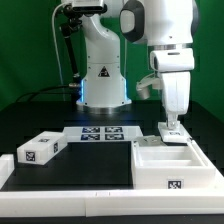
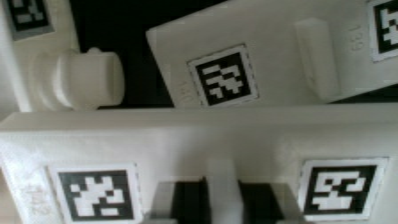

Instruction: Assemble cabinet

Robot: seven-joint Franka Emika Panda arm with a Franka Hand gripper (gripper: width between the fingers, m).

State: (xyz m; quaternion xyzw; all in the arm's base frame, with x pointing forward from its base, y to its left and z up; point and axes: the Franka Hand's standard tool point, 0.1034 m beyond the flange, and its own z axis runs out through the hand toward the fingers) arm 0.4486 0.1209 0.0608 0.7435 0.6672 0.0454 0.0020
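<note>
The cabinet's white boxy body (image 1: 170,168) lies open-topped at the exterior view's right front, with a tag on its front wall. My gripper (image 1: 172,124) points straight down over its far edge, shut on a small white tagged panel (image 1: 172,135). In the wrist view the two black fingers (image 2: 189,202) pinch a narrow white ridge on this panel (image 2: 196,150), with a tag on either side. Past it lies another white tagged part (image 2: 240,60) and a rounded white piece (image 2: 80,78). A further white cabinet block (image 1: 40,150) with a tag lies at the exterior view's left.
The marker board (image 1: 100,133) lies flat in the middle of the black table, in front of the arm's base (image 1: 102,85). A white raised rim (image 1: 70,190) runs along the table's front. Cables hang at the back left.
</note>
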